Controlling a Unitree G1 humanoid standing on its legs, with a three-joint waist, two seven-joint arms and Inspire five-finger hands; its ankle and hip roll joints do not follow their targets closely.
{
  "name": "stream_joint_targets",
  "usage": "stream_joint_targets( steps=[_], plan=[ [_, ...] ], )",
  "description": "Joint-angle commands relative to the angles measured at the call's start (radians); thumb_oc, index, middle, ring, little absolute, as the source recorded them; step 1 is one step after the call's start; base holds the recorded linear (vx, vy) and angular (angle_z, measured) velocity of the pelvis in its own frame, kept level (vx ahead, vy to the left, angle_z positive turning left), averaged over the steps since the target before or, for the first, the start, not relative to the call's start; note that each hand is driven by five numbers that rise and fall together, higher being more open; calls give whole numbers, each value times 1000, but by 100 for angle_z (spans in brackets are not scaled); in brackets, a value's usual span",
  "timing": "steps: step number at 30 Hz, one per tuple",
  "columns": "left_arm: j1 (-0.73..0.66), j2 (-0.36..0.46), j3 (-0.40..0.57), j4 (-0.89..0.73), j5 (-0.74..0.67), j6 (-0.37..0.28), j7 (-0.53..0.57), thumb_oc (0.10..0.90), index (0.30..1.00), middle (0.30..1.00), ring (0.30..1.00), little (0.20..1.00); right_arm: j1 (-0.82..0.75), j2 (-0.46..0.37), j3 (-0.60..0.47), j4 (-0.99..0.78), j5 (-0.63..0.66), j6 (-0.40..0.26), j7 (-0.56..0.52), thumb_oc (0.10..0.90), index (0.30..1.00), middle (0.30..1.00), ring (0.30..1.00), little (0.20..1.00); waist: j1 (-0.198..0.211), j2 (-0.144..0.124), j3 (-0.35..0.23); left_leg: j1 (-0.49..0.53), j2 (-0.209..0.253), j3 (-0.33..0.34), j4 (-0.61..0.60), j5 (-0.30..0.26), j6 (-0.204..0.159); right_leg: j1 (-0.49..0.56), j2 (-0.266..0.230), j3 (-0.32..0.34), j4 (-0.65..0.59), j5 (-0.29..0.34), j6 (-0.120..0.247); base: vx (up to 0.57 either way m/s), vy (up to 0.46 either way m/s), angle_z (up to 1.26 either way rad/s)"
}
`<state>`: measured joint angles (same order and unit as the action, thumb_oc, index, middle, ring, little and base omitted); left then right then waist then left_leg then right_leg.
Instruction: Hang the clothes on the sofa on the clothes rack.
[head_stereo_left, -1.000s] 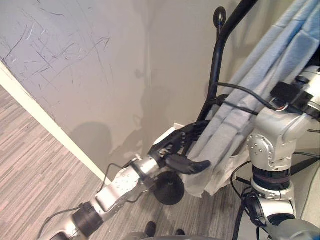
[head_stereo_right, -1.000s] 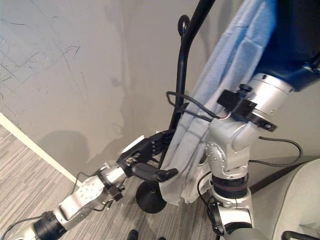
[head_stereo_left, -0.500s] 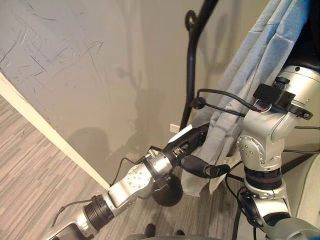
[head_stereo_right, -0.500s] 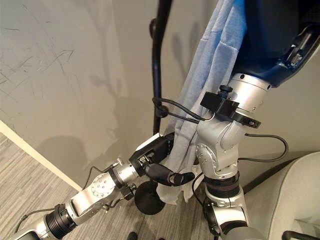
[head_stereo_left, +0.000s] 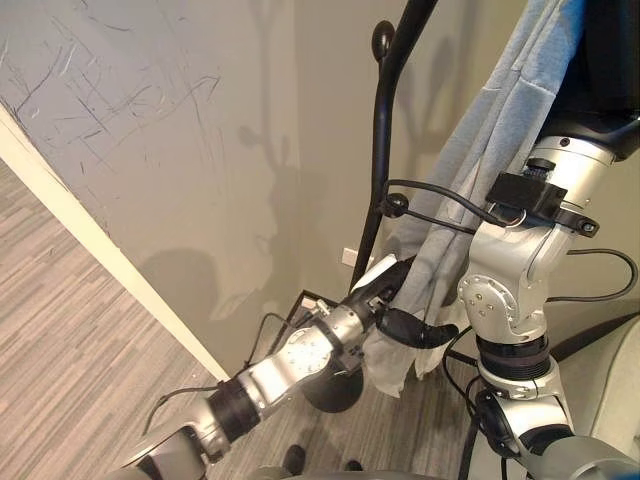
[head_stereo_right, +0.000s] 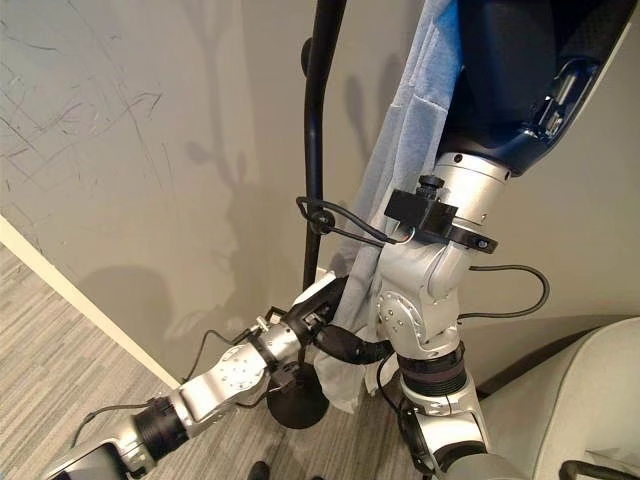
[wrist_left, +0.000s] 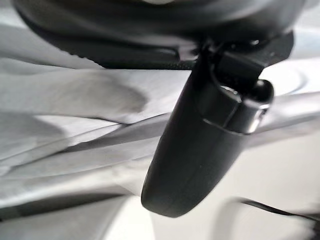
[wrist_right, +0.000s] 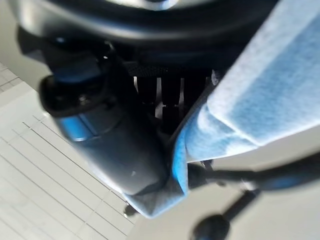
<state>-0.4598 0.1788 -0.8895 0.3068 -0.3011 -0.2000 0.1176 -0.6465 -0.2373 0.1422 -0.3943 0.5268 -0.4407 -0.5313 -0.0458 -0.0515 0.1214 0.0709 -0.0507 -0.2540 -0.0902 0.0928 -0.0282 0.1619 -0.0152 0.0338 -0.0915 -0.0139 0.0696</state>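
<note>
Left hand (head_stereo_left: 395, 318): now sitting lower, open at the blue shirt's (head_stereo_left: 480, 150) bottom edge.
Right hand (wrist_right: 120, 135): gripping the shirt up high.
Rack (head_stereo_left: 385, 140): standing beside the shirt.

Scuffed grey wall (head_stereo_left: 150, 150) — grey striped carpet (head_stereo_left: 60, 330).

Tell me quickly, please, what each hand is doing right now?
Left hand: open at the garment's lower edge.
Right hand: shut on the garment up near the rack.

Pale blue garment (head_stereo_left: 470, 180) hangs in folds beside the black clothes rack (head_stereo_left: 385, 150).
</note>
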Motion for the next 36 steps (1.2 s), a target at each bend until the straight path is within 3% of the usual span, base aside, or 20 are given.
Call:
stream_joint_targets(
  steps=[1, 10, 11, 14, 18, 26, 31, 35, 36],
  plan=[
    [-97, -93, -10, 69, 92, -88, 85, 400, 300, 300, 300, 300, -72, -9, -32, -81, -17, -89, 0, 400, 300, 300, 300, 300, -5, -26, -87, -95, 112, 75, 3, -1, -66, -40, 22, -34, 20, -4, -31, -8, -31, 2],
    [-70, -48, 57, 39, 104, -96, 142, 400, 300, 300, 300, 300, -1, -52, -88, -95, -30, -100, -22, 400, 300, 300, 300, 300, -8, -22, -89, -98, 119, 73, 3, -2, -69, -45, 29, -37, 16, -2, -31, 3, -11, 0],
    [-27, 12, 124, -51, 86, -105, 140, 400, 300, 300, 300, 300, 36, -86, -150, -101, -43, -103, -28, 400, 300, 300, 300, 300, -1, -14, -87, -103, 119, 68, 3, 7, -70, -48, 31, -43, 14, 2, -30, 0, 0, 0],
    [39, 84, 195, -172, 61, -114, 121, 400, 300, 300, 300, 300, 62, -112, -216, -105, -61, -108, -34, 400, 300, 300, 300, 300, 6, -9, -88, -108, 118, 63, 3, 7, -71, -50, 32, -48, 12, 2, -31, 0, 0, 0],
    [124, 140, 271, -275, 20, -115, 97, 400, 300, 300, 300, 300, 88, -134, -267, -109, -68, -113, -37, 400, 300, 300, 300, 300, 12, -6, -89, -109, 119, 61, 3, 6, -71, -48, 34, -51, 11, 0, -32, 13, -4, 1],
    [379, 280, 578, -643, -253, -146, -64, 400, 300, 300, 300, 300, 281, -216, -416, -120, 8, -119, 98, 400, 300, 300, 300, 300, 19, 8, -83, -116, 119, 53, 3, 6, -75, -49, 38, -62, 11, -4, -33, 11, -2, 4],
    [503, 284, 762, -776, -353, -169, -130, 400, 300, 300, 300, 300, 431, -226, -482, -134, 83, -115, 225, 400, 300, 300, 300, 300, 21, 11, -84, -113, 122, 53, 3, -1, -80, -45, 41, -69, 9, -12, -35, 0, -3, 3],
    [546, 275, 862, -831, -365, -196, -139, 400, 300, 300, 300, 300, 496, -218, -501, -138, 106, -107, 278, 400, 300, 300, 300, 300, 24, 12, -82, -108, 124, 55, 3, -4, -81, -40, 43, -71, 9, -16, -36, 12, -10, 3],
    [559, 264, 927, -854, -353, -218, -128, 400, 300, 300, 300, 300, 531, -213, -511, -138, 116, -101, 306, 400, 300, 300, 300, 300, 27, 13, -83, -103, 124, 57, 3, -7, -81, -35, 44, -71, 9, -19, -37, 0, 0, 0]
  ],
)
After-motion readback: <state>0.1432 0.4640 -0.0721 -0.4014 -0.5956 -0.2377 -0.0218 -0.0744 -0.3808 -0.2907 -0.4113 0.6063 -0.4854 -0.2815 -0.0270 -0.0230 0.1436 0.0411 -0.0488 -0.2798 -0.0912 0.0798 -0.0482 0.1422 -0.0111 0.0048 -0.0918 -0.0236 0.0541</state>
